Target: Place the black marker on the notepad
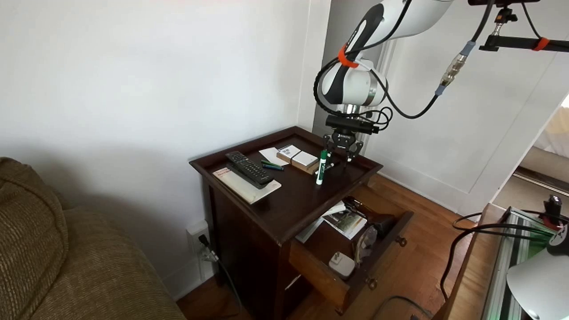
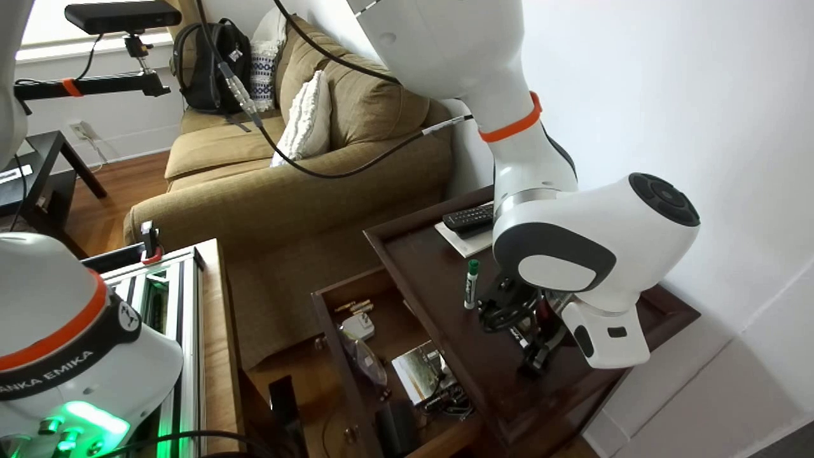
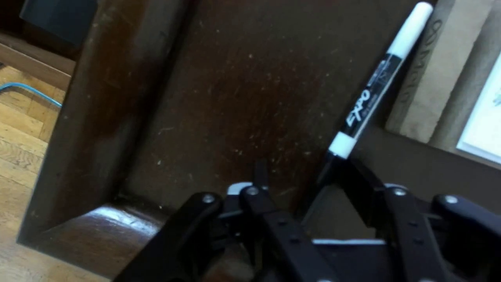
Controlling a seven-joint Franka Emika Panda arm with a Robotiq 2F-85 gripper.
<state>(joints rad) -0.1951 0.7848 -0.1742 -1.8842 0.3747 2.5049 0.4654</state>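
The black marker (image 3: pixel 370 94), with a white end and white band, lies on the dark tabletop against a brown block (image 3: pixel 430 90). It also shows beside that block in an exterior view (image 1: pixel 329 167). A white pad (image 1: pixel 290 151) sits on the block; a cream notebook (image 1: pixel 242 183) lies under remotes. I cannot tell which is the notepad. My gripper (image 3: pixel 303 168) is open, low over the marker's dark cap end; it also shows in an exterior view (image 1: pixel 339 157). The right finger covers part of the cap. Whether it touches the marker cannot be told.
A green marker (image 1: pixel 320 170) stands upright close to the gripper, also seen in an exterior view (image 2: pixel 470 286). Remotes (image 1: pixel 250 168) and small blue and green markers (image 1: pixel 272 166) lie farther off. The tabletop has a raised rim (image 3: pixel 90 137). A full drawer (image 1: pixel 318 273) stands open below.
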